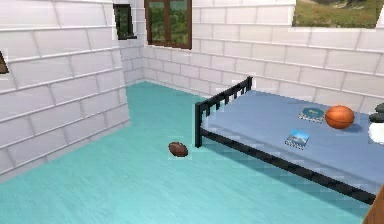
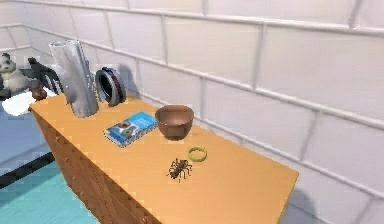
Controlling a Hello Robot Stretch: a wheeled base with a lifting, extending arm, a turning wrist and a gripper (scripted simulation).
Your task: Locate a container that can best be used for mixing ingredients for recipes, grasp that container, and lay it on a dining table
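Sitting upright on the wooden dresser, close to the white brick wall, is a brown bowl. A blue book lies just beside it. A small yellow-green ring and a dark spidery object lie near it on the same top. Ahead, a basketball rests on the bed. The tool's state I cannot tell.

Robot base standing on the teal floor, front facing down the room toward the far brick wall, forward camera tilted somewhat down, arm side turned to a near wooden counter, looking down on its top
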